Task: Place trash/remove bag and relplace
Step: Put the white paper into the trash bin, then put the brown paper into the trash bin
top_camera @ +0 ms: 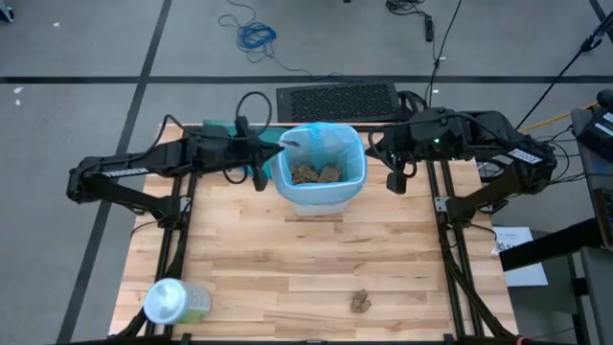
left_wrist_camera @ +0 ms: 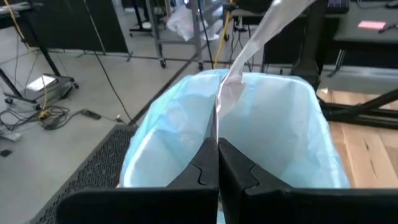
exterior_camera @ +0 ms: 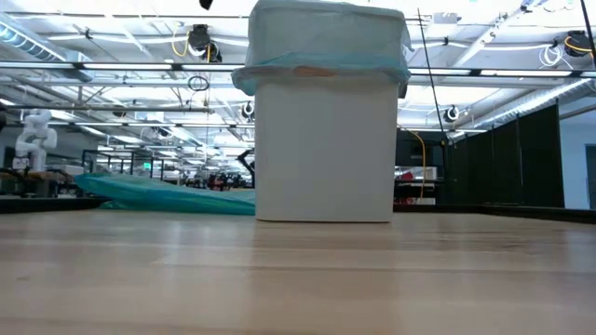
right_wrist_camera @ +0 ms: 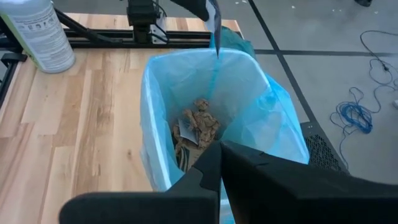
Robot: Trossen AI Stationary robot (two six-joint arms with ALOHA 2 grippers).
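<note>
— Jaws first: what are they doing?

— Left gripper (left_wrist_camera: 217, 163) has its fingers pressed together on a thin, pale piece of loose rubbish at the bin's left rim; its wrist view shows it sticking up in a pale ribbon from between them. Right gripper (right_wrist_camera: 221, 163) hangs just above the opposite rim, fingers together, and I see no film caught in them.

— How will the liner handle?

— My guess: very light, limp and slippery, and easy to tear if dragged against the rim. The folded-over cuff is the place to pinch, both sides, then lift straight up. The crumpled brown paper wads (right_wrist_camera: 194, 127) at the bottom add little weight.

— Where does everything sit?

— The liner is in the white bin (exterior_camera: 324, 149) at the table's far middle, cuff draped over its rim. One more brown wad (top_camera: 361, 302) lies on the wooden table (top_camera: 383, 259) near the front edge.

— Anything only one view gives?

— The low view shows the cuff's overhang and a teal-green bag (exterior_camera: 168, 195) lying behind the bin, but nothing inside it. Only the high and right wrist views show the contents. Those two also catch the pale-green container (top_camera: 174, 303) at the front left.
</note>
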